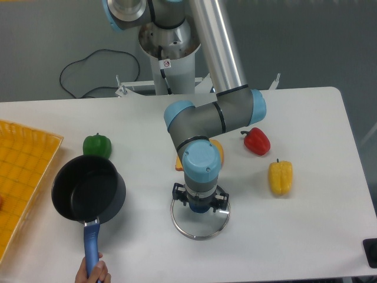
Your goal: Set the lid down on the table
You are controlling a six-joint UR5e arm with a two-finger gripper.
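Now | round glass lid (200, 223), thin metal rim, flat on smooth white table (306, 236) | end effector (200, 204) over knob, grip unclear

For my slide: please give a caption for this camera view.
Robot claw over glass lid on white table; a hand holds the pot.

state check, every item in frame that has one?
lid: flat on the table, knob hidden under the pincer
pincer: directly over the lid's centre, open or shut unclear
pot: uncovered, empty, handle held by a hand
green pepper: resting on the table beside the pot
red pepper: on the table
yellow pepper: on the table
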